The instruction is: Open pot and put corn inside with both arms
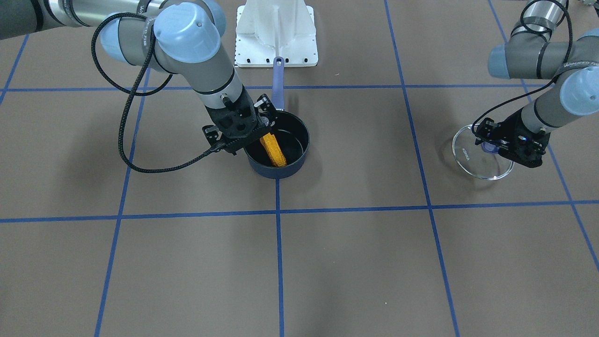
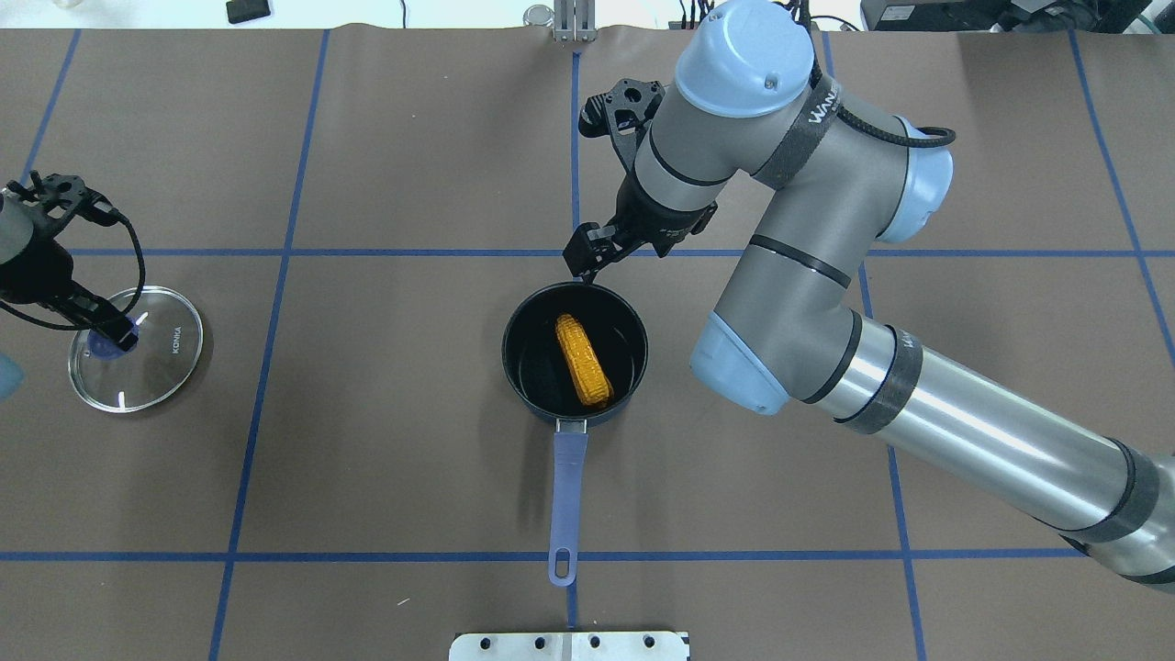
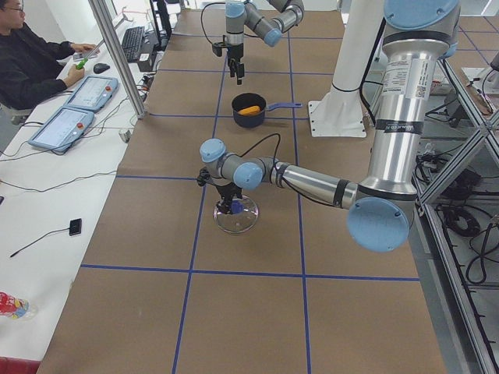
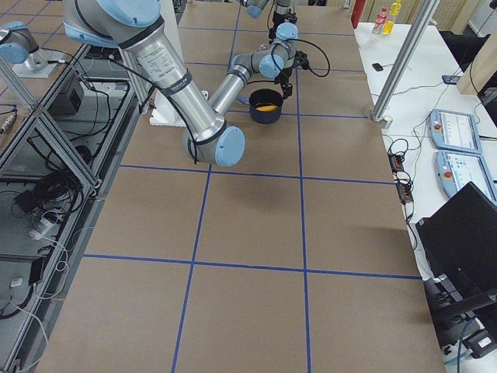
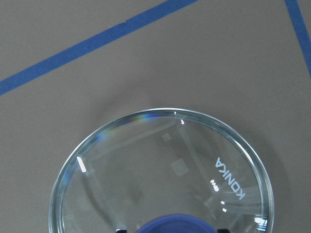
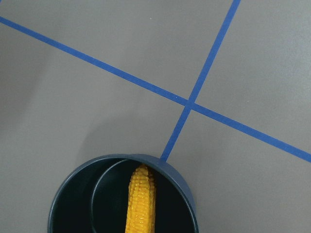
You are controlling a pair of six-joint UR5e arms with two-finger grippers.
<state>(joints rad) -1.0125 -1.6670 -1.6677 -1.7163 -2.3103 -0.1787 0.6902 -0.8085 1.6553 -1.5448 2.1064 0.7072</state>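
**A:** Start at the robot's side. What comes first?

**B:** The handle, long, straight and periwinkle-blue. It points back toward the robot along a strip of blue tape on the brown table. It joins the pot, a small round saucepan that is dark navy outside and black inside, standing upright with no cover on it.

**A:** And the corn?

**B:** The corn lies inside the pot on the black floor. It is one small orange-yellow ear with rows of bumpy kernels, tapered at both ends and shorter than the pot is wide. It lies at a slant, one tip toward the far rim and the other toward the handle side. Nothing is holding it.

**A:** Where's the lid?

**B:** Well apart, on the robot's left, at about the same depth as the pot. The lid is round clear glass and is held just above the table. The left gripper is down at its blue knob, with a jaw on either side.

**A:** And further out?

**B:** The right gripper hangs above the pot's far rim, clear of it and carrying nothing. Its jaws are wide open.
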